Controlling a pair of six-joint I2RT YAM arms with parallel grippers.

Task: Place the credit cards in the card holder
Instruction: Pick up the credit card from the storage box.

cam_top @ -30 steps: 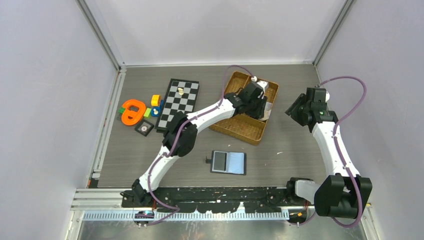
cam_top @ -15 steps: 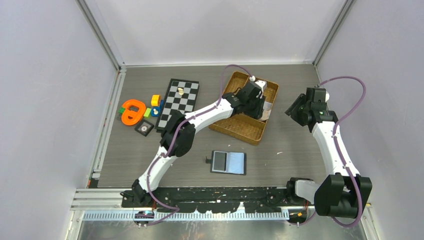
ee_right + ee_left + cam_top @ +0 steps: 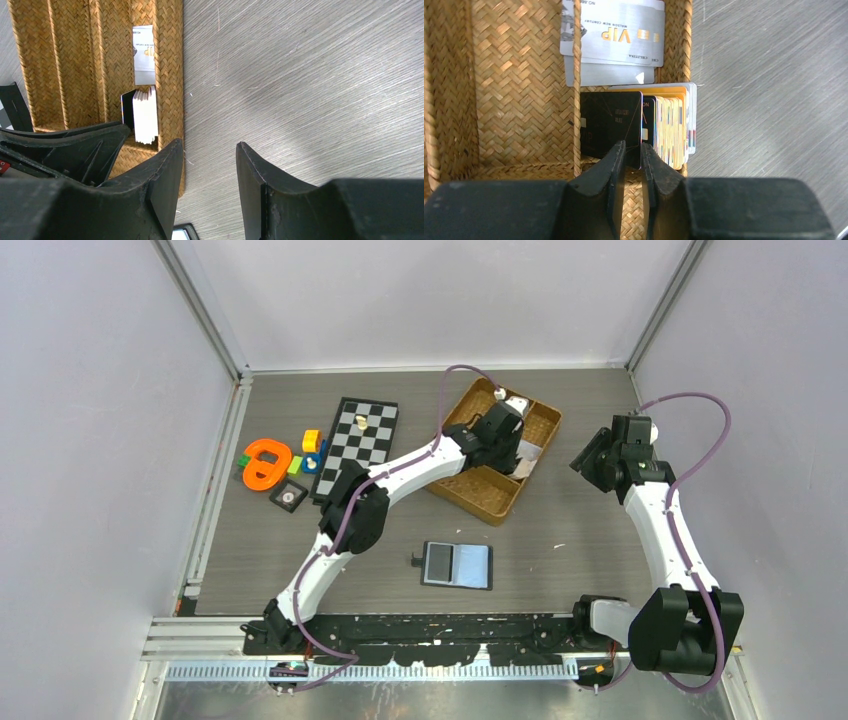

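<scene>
The grey bench (image 3: pixel 600 540) carries everything, and most of it is bare on the right side, where the right arm stands bent with its wrist held high. The right pincer (image 3: pixel 207 150) hovers over open bench just beside the tray, its jaws about half open with nothing between them. It looks parked out of the way so the other arm has room.

The woven tray (image 3: pixel 462 502) sits toward the far middle, divided into long compartments. The left arm reaches across it to the compartment on the tray's right side. A chessboard (image 3: pixel 358 447) and some bright toys (image 3: pixel 266 462) lie well apart to the left and play no part here.

The card holder (image 3: pixel 457 565) lies open and flat near the arm bases, its bluish pockets facing up, ready to receive a card.

The credit cards (image 3: pixel 671 122) are in the tray: a pack stands on edge in that end compartment, and silver ones (image 3: pixel 619 35) lie flat beyond it. A black card (image 3: pixel 609 127) leans off the front of the pack. The left pincer (image 3: pixel 632 146) has its jaws nearly together around that card's near corner, apparently pinching it. Taking the front card alone probably separates it from the rest.
</scene>
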